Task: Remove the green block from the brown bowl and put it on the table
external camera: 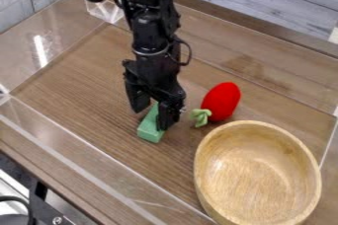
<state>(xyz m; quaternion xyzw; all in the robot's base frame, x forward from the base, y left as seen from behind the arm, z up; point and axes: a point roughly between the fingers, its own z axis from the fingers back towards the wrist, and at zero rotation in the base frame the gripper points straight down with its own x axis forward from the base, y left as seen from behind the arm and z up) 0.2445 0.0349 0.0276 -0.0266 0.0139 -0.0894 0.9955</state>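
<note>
End effector (156, 108) points straight down, jaws closed on the green block (152, 127), holding it tilted. I see the block with one end on the surface (79, 91), left of the empty brown bowl (259, 171). Looks light, rigid, smooth; best gripped across its narrow sides.

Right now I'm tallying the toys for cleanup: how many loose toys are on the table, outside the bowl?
2. The green block has one end on the table, held in the closed tool; the strawberry toy sits just right of it, beside the brown bowl. None seem hidden.
</note>
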